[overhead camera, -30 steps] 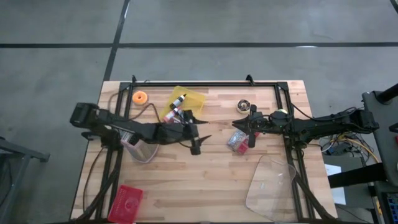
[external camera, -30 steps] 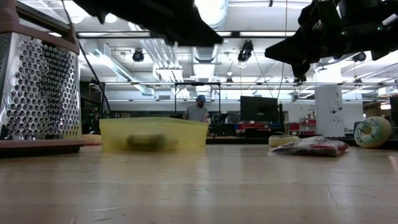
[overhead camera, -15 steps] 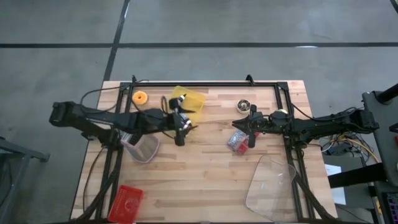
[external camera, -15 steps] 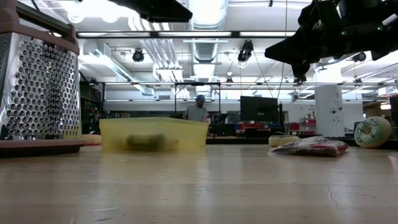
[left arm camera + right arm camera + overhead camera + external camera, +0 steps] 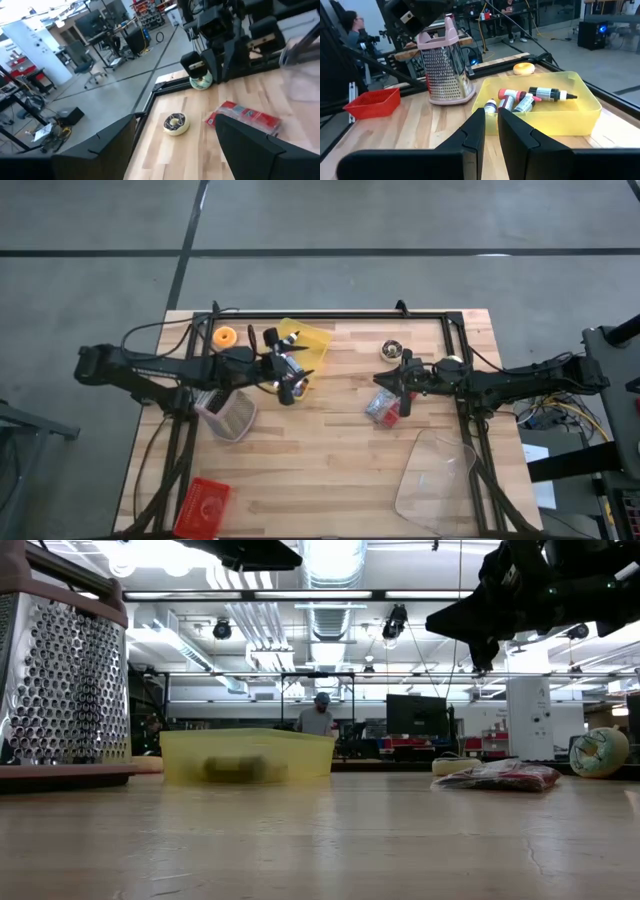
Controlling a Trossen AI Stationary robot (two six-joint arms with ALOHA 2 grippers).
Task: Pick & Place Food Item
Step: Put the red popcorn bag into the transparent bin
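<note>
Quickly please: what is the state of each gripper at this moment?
Left gripper: open, holding nothing, beside the yellow plastic bin.
Right gripper: closed, holding nothing, above the red snack packet.

One yellow bin [image 5: 300, 343] holding five small bottles [image 5: 525, 100]; one grater [image 5: 228, 414]; one red basket [image 5: 203, 505]; three doughnuts [image 5: 225, 336]; one red packet [image 5: 381, 406].
</note>
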